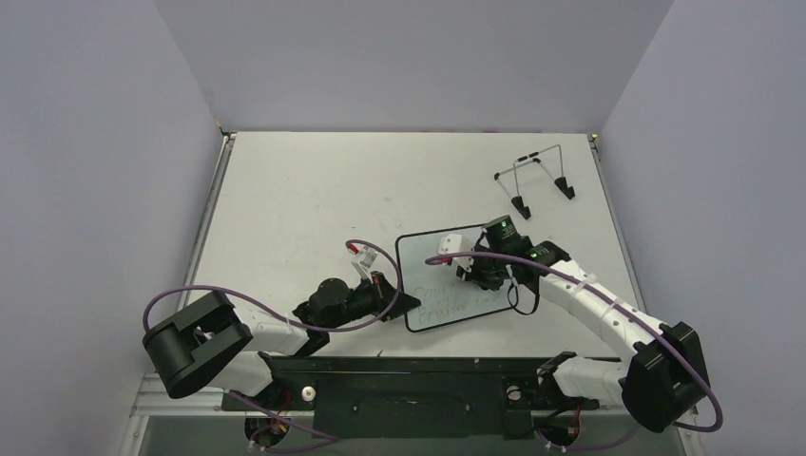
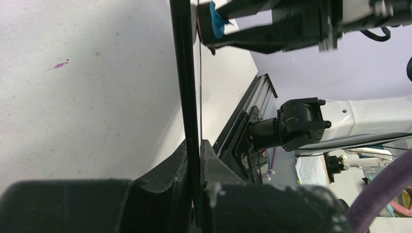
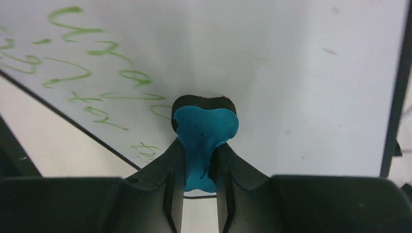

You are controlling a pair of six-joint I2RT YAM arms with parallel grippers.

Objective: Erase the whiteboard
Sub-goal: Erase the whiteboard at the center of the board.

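A: Where is the whiteboard point(image 1: 445, 283) now?

B: Held up above the table point(image 1: 304, 190), near the front, between the two arms. The wire stand point(image 1: 537, 180) is well apart, at the far right

A: And the left gripper point(image 2: 194, 151), what is it doing?

B: Its jaws are pinching the board's left rim. I think this is to hold the board steady, so it doesn't slide when the other arm rubs. The board doesn't lie flat, it is lifted on that side

A: Ok. The right gripper point(image 3: 199, 151)?

B: Jaws pressed on the waist of the blue eraser point(image 3: 205, 125), w/ the wide end pointing out to the board. The dark pad seems to touch the surface, approx in the middle. Holding it by the narrow part leaves the whole wiping face free, in my opinion

A: How much is left to erase?

B: The green writing point(image 3: 73, 73) covers the board's near-left part. The area around the eraser and beyond it looks clean, so I judge the job is partly done; the next strokes probably need to go toward the pinched side
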